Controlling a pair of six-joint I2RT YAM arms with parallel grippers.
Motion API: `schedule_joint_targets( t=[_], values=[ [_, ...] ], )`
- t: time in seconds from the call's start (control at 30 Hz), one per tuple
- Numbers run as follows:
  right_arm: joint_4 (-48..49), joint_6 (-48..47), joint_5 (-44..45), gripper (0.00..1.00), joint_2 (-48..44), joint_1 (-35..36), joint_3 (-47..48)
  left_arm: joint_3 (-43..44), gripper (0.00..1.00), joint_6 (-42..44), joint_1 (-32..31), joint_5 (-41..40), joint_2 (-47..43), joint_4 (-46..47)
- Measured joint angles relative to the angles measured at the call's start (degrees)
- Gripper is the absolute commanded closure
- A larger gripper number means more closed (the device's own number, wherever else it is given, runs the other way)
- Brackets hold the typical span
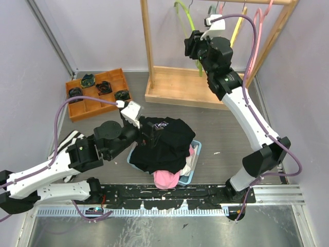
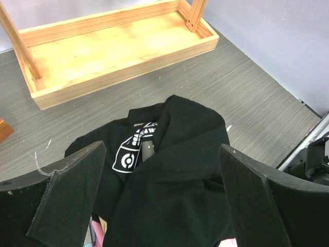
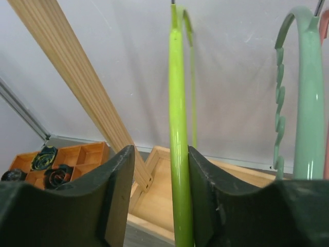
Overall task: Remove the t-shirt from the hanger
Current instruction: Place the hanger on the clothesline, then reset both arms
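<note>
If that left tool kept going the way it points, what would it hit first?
Probably the black t-shirt heaped on the basket, straight ahead of the open left tool.

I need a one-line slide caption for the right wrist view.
Right fingers straddle a bare lime hanger, a mint hanger beside it, wooden rack behind.

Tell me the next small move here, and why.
Probably lift the left gripper up, clear of the black t-shirt. Its fingers are open, and the shirt lies loose on the basket with no hanger showing in it. The right gripper straddles the bare green hanger, with a gap on one side, so nothing seems left to pull.
</note>
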Motion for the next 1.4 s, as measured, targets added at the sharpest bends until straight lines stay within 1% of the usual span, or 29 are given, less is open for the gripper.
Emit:
schedule_joint_targets(
  t=[0.07,0.2,0.5,0.6,0.77,1.0,1.1,1.2,1.3,1.4],
  values=[
    [-0.5,0.0,-0.1,0.41,-1.6,0.1,-1.3,0.6,0.02,0.5,0.0,0.0,1.0,0.5],
    [-0.7,-0.2,-0.3,0.37,-4.8,0.1,-3.8,1.5,0.02,1.5,0.0,-0.2,2.7,1.5],
    [-0.7,-0.6,-1.6,0.36,-14.5,0.8,-7.1,5.2,0.02,3.3,1.2,-2.1,6.8,1.4],
    [0.3,-0.6,-2.3,0.36,-19.2,1.2,-10.0,6.4,0.02,3.3,4.1,-2.0,8.1,1.2],
    [1.4,-0.3,-2.7,0.34,-27.0,1.3,-16.6,8.5,0.02,2.6,12.1,-0.3,10.3,0.8],
    [0.0,-0.3,-0.8,0.33,-35.0,1.3,-23.7,9.9,0.02,0.3,21.4,1.6,11.6,0.8],
    [-1.2,0.8,0.4,0.32,-39.9,1.3,-28.7,9.9,0.02,-0.8,24.5,2.1,11.5,0.3],
    [-2.0,2.3,1.8,0.32,-45.7,1.3,-34.9,9.6,0.02,-1.5,26.4,2.5,10.8,0.0],
    [-3.0,3.6,2.2,0.32,-50.1,1.3,-40.7,8.5,0.02,-2.0,26.6,2.6,8.9,0.0],
    [-4.2,4.2,2.8,0.31,-52.8,1.4,-44.5,6.9,0.02,-2.6,26.6,2.6,6.7,0.1]
  ],
)
